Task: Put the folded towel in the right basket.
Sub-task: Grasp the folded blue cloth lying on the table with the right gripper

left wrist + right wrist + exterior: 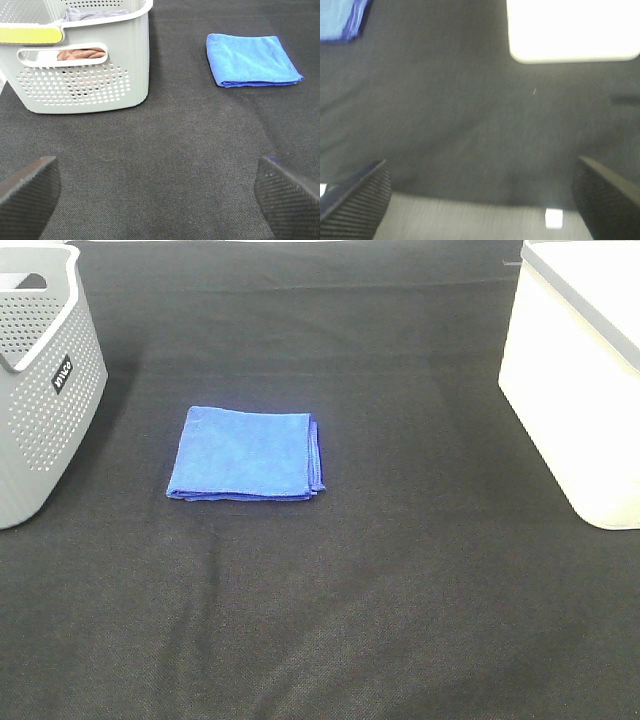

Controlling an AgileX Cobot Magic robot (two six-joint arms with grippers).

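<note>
Overhead first: you see the folded towel point(245, 454) lying flat on the black cloth point(400, 590), between the grey basket point(40, 390) and the right basket point(575, 390). It is nearer the grey one and touches neither.

Through the left wrist camera, the left gripper point(157, 200) hangs high over the cloth, looking forward across it. Its fingers point(27, 195) are spread wide and grip nothing. The towel lies well ahead of it, toward the table's middle. The grey basket stands ahead on the other side, with a brown cloth point(80, 53) showing through its handle slot. Only black cloth lies between gripper and towel.

Through the right wrist camera, which is blurred, the right gripper point(480, 197) points down at the cloth, its fingers point(607, 195) wide apart and empty. The white right basket sits ahead of it, and only a corner of the towel shows, far off to the opposite side.
</note>
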